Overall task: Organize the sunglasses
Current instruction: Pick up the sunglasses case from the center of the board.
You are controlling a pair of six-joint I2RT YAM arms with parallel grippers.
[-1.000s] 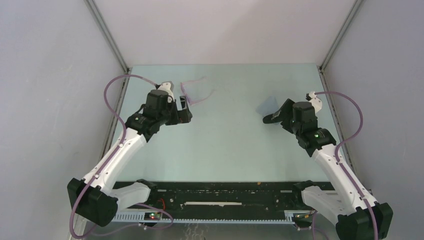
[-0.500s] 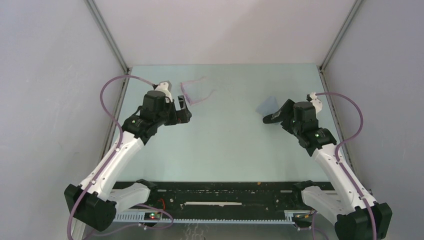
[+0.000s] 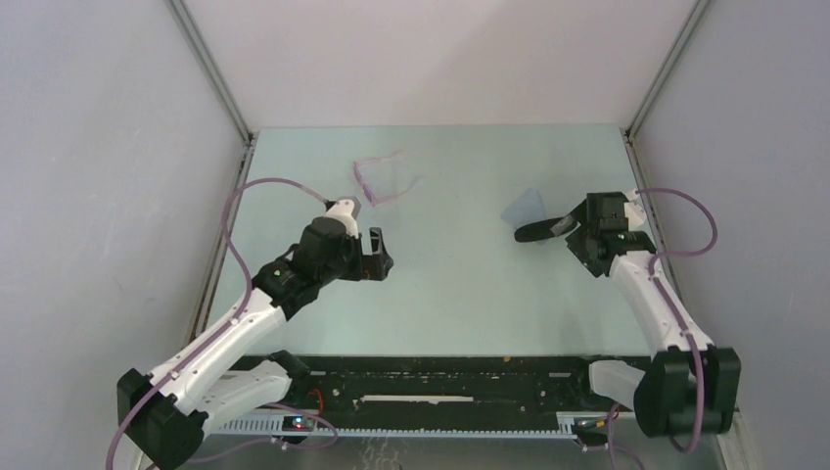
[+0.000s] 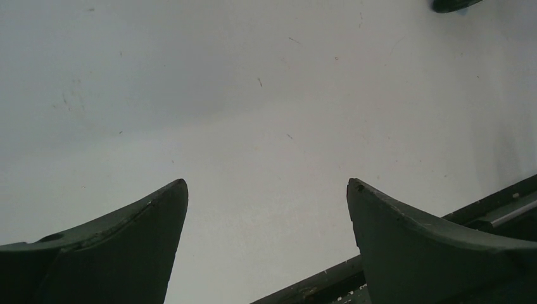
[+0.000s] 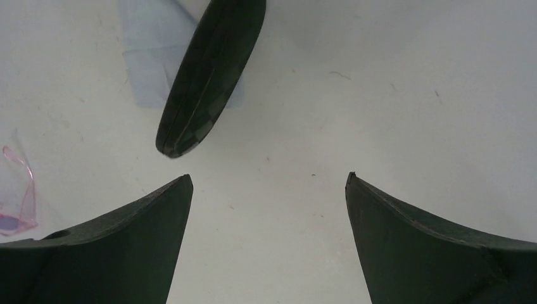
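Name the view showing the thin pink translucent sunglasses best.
Top external: the whole pair of thin pink translucent sunglasses shows, lying on the table. Right wrist catches only a piece at its left edge; left wrist shows none.

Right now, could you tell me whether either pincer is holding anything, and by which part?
Nothing is held: the left pincer and right pincer are open and empty; the sunglasses lie free.

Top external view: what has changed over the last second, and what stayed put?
The left gripper pulled back from beside the sunglasses toward the near edge, open and empty. The right arm turned and lowered the right gripper beside the black case, also open. Nothing was grasped or released. Sunglasses, case and blue cloth stayed in place.
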